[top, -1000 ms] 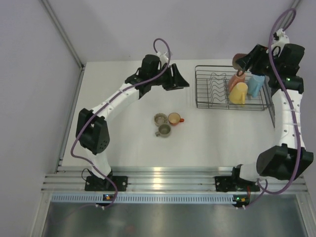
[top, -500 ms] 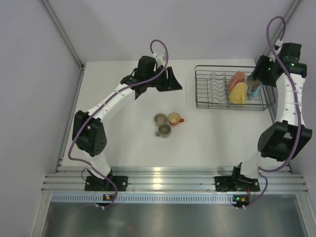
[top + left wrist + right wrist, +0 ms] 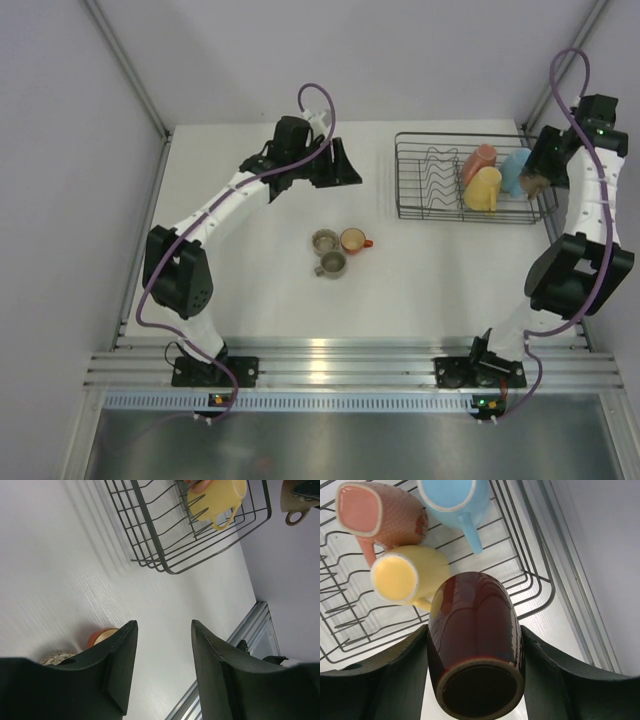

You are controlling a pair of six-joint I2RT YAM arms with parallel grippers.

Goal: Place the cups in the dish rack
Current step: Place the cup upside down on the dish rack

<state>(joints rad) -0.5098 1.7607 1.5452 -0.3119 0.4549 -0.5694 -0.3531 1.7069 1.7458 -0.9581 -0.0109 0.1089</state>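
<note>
A lab test cell: white table (image 3: 260, 290), aluminium rails (image 3: 330, 365), plain walls (image 3: 60, 250).

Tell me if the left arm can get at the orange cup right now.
Probably yes: the left gripper is open and empty, and the orange cup stands uncovered on the table, though two grey cups crowd one side of it.

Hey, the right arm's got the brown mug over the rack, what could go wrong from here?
The brown mug in the right gripper hangs by a right-end corner of the dish rack. Released here, it might catch the rim wire and tip out. The yellow mug lies close beside its way down and could get knocked. The smooth round body may also slip from the grip.
</note>
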